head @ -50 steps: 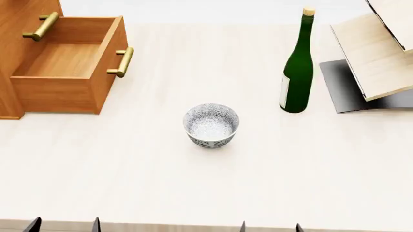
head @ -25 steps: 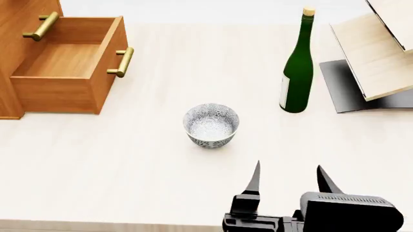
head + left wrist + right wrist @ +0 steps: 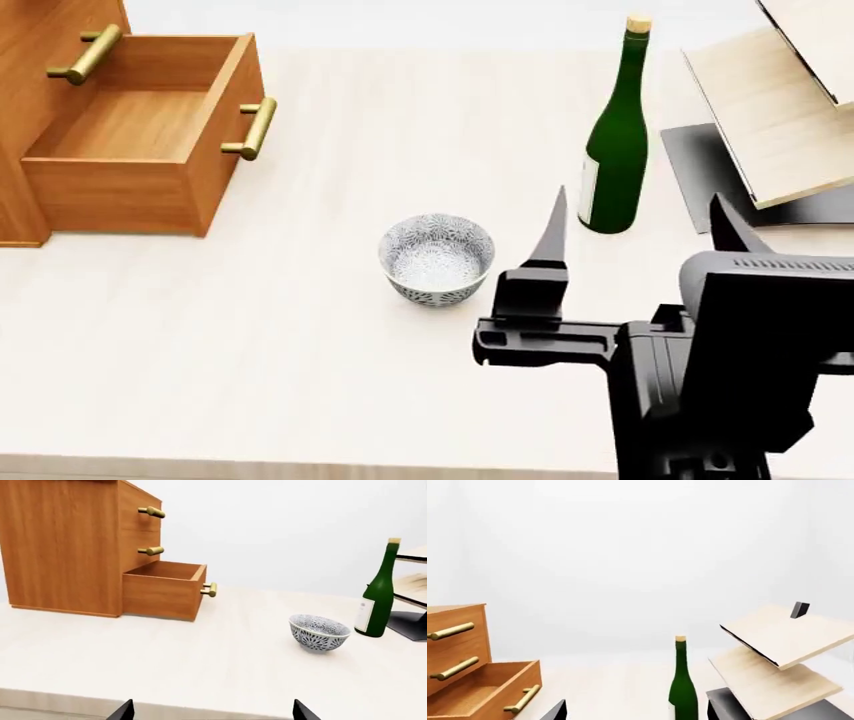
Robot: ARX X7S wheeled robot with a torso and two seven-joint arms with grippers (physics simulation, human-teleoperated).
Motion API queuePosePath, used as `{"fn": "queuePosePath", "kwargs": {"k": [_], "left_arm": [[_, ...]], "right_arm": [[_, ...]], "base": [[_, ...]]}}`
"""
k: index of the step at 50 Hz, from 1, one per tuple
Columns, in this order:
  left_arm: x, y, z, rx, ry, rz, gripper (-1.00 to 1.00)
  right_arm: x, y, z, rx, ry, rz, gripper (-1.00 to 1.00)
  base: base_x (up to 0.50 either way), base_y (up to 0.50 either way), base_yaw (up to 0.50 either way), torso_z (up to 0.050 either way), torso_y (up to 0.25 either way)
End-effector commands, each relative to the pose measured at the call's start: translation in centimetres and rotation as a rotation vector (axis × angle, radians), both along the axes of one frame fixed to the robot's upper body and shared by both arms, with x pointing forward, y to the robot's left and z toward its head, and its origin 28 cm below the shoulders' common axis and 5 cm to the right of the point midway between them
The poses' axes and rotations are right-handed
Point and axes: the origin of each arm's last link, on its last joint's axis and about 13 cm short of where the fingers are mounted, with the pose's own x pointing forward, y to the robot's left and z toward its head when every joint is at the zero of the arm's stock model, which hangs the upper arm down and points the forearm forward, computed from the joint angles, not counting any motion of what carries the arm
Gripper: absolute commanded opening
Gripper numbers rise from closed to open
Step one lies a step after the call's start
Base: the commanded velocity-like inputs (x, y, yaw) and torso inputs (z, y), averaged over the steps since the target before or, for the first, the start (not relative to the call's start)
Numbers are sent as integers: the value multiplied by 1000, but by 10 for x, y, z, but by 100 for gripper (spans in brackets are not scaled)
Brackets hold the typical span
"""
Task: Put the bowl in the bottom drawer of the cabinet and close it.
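From your left wrist view, the bowl (image 3: 319, 632) stands upright on the tabletop (image 3: 167, 660), well apart from the cabinet (image 3: 67, 545). The bottom drawer (image 3: 165, 591) is pulled out and open, with nothing visible inside; the two drawers above it are shut. The green bottle (image 3: 377, 599) stands just beyond the bowl, near the pale rack (image 3: 412, 580). Only two dark tips of the left hand (image 3: 212, 711) show at the frame's edge, set wide apart with nothing between them.

In your head view, the right hand (image 3: 641, 218) is over the tabletop, beside the bowl (image 3: 437, 258) and apart from it. Its two pointed fingers (image 3: 550, 232) are spread wide, holding nothing, with the bottle (image 3: 615, 140) showing between them farther back. The open drawer (image 3: 134, 130) lies off at the far left.

Your right wrist view looks level over the scene: bottle (image 3: 682, 682), rack (image 3: 774, 655), open drawer (image 3: 487, 690). The bowl does not show here, probably below the frame.
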Motion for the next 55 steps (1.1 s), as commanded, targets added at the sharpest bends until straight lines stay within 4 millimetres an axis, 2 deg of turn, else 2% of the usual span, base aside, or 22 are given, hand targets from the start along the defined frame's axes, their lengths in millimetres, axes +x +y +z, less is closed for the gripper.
{"fn": "queuePosePath", "kwargs": {"k": [1, 16, 21, 25, 26, 27, 31, 55], "left_arm": [[-2, 0, 0, -12, -4, -13, 100], [-3, 1, -1, -7, -10, -15, 100], [-3, 0, -12, 19, -21, -24, 100], [-2, 1, -13, 11, -17, -20, 100], [-2, 1, -13, 12, -18, -20, 100], [-2, 0, -5, 14, -18, -23, 100], [-2, 0, -3, 16, -18, -22, 100], [-3, 0, -2, 15, -19, -31, 100]], "right_arm": [[-2, -3, 15, 2, -33, -5, 100], [-3, 0, 17, 1, -49, 35, 100], [-1, 2, 12, -8, -41, 31, 100], [-2, 2, 11, 0, -45, 35, 100], [-2, 2, 11, 0, -44, 34, 100], [-2, 3, 9, 3, -38, 35, 100], [-1, 2, 8, 10, -33, 32, 100], [-3, 6, 4, 41, -13, 48, 100]], "base": [[0, 0, 0, 0, 0], [0, 26, 0, 0, 0], [15, 500, 0, 0, 0], [18, 500, 0, 0, 0], [23, 500, 0, 0, 0], [12, 500, 0, 0, 0], [9, 500, 0, 0, 0], [0, 500, 0, 0, 0]]}}
